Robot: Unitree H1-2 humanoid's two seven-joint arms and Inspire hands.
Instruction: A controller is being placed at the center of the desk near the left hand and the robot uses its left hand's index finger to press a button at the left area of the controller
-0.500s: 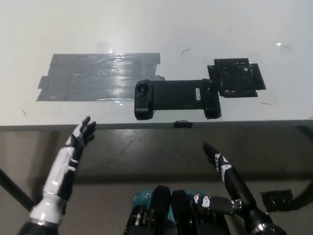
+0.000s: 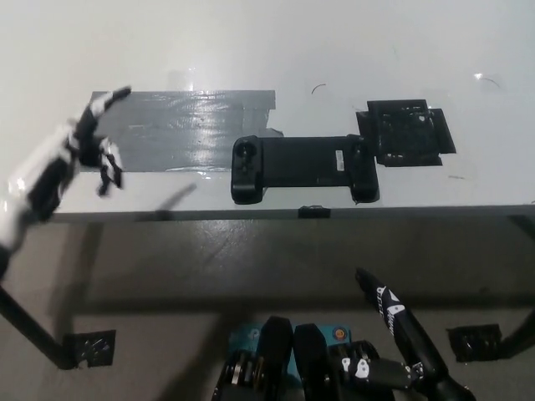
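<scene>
The robot's white left hand is hovering above the left end of the desk, over the left edge of a patch of grey tape, with its fingers spread and holding nothing, one finger reaching out toward the far side. The black controller is lying to the right of that hand, well apart from it, near the front edge of the desk at about its middle, its long axis running parallel to that edge. Its left grip, carrying a round button, is the end turned toward the white hand, so the coming press looks to call for a sideways reach to the right along the front edge. Just beyond the controller's right end, a black square plate is sitting on the desk. The black right hand is hanging below the desk's front edge at lower right, farther from the button, holding nothing, fingers extended.
</scene>
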